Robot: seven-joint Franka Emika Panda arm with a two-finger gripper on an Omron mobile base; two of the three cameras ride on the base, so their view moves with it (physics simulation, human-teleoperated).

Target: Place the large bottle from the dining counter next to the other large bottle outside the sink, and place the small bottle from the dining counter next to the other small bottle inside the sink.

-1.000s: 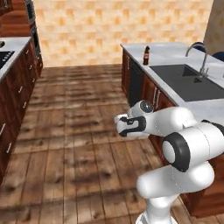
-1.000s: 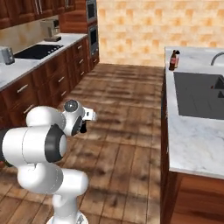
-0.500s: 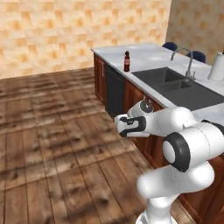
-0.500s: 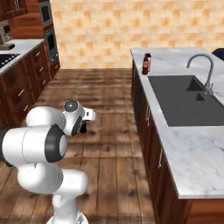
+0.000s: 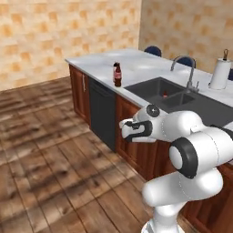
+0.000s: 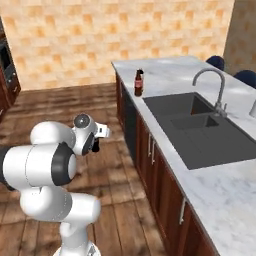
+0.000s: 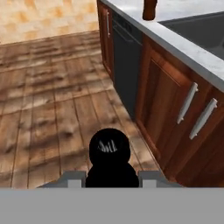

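My claw [image 7: 109, 177] grips the small black bottle [image 7: 109, 153]; I'm carrying it toward the sink [image 6: 200, 127], where it must go down beside the other small bottle.

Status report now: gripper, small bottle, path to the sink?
Gripper shut on small black bottle. Sink ahead, right of arm. Brown bottle on counter beside sink. Floor path open.

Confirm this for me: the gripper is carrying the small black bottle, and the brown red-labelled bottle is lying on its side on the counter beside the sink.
Not quite. The brown red-labelled bottle stands upright on the counter beside the sink, as the left base view shows. The rest holds: in the hand view the gripper carries the small black bottle.
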